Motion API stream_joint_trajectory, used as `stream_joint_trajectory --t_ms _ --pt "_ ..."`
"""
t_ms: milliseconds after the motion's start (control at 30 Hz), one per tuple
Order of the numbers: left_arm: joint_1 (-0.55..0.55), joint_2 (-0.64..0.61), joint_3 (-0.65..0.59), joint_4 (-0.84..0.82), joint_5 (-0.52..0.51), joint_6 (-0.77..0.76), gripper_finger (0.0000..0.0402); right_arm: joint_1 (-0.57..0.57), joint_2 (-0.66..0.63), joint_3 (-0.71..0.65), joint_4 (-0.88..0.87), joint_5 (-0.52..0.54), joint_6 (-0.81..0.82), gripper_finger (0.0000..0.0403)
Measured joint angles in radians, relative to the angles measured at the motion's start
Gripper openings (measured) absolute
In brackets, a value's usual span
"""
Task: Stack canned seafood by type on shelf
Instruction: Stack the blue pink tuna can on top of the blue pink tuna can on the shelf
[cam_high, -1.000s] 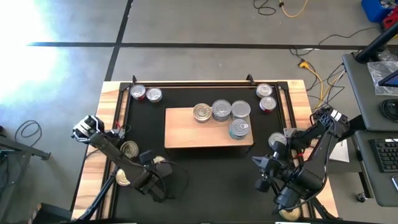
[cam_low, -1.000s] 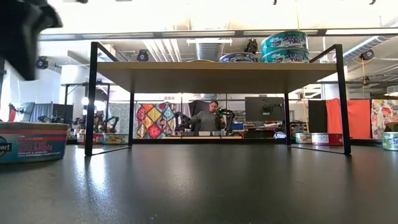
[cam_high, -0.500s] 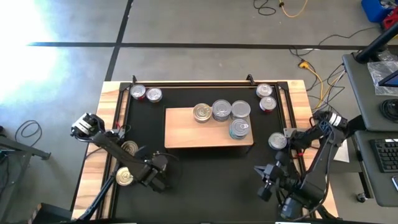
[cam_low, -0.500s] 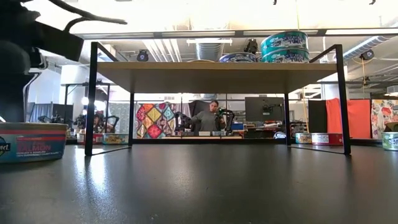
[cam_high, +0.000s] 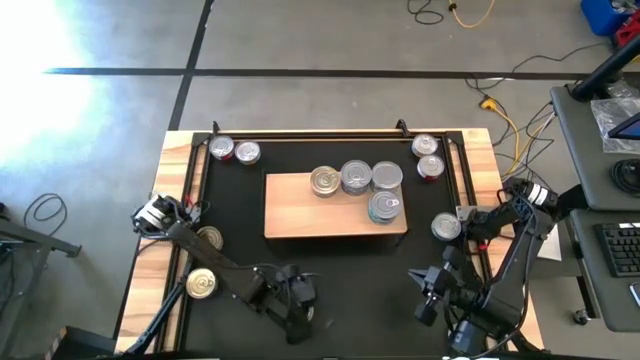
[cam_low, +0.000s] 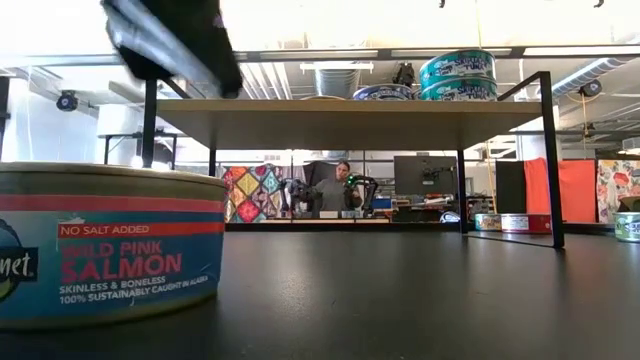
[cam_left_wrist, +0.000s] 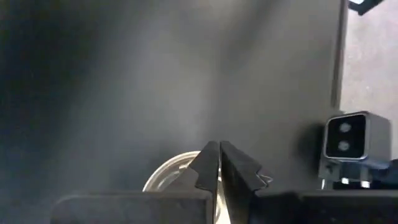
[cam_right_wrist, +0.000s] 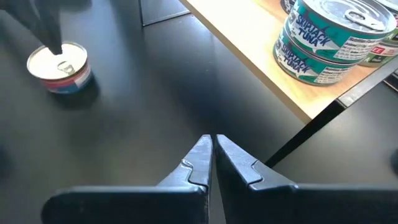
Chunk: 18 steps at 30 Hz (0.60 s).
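On the black mat (cam_high: 340, 270) your shelf (cam_high: 300, 215) is sitting centered, its pale wood top carrying three tins (cam_high: 356, 178) or stacks along the far edge, with the turquoise tuna stack (cam_right_wrist: 329, 40) sitting in front of the right one. Your left arm (cam_high: 215, 270) is reaching across the near side of the mat, and the left gripper (cam_left_wrist: 217, 163) is hovering low over a salmon tin (cam_low: 105, 245), fingers pressed together, gripping nothing; you're seeing the tin's silver lid (cam_left_wrist: 177, 180) right under the fingertips in the left wrist view. Your right arm (cam_high: 505, 260) is waiting at the near right corner, the right gripper (cam_right_wrist: 213, 149) pinched closed and empty, pointing at bare mat near the shelf's leg (cam_right_wrist: 298, 140). Loose tins are lying around: two at the far left corner (cam_high: 234, 151), two at the far right (cam_high: 427, 156), one beside the right arm (cam_high: 446, 227), two along the left rim (cam_high: 205, 262). A person (cam_low: 338, 190) is sitting far behind the table.
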Motion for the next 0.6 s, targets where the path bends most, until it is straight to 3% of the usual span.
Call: stream_joint_trajectory --t_ms 167,300,400,600 --pt "-0.008 0.103 0.217 -0.233 -0.006 0.086 0.0004 -0.001 0.000 0.000 0.034 0.002 -0.002 0.0013" --pt "-0.014 0.136 0.344 -0.434 -0.015 0.116 0.0031 -0.008 0.013 -0.001 0.084 0.011 -0.057 0.0013" --pt "-0.024 0.130 0.345 -0.474 -0.030 0.118 0.0065 -0.022 0.024 -0.002 0.153 -0.023 -0.167 0.0013" --pt "-0.033 0.108 0.292 -0.466 -0.029 0.114 0.0146 -0.075 0.036 -0.002 0.338 -0.194 -0.363 0.0013"
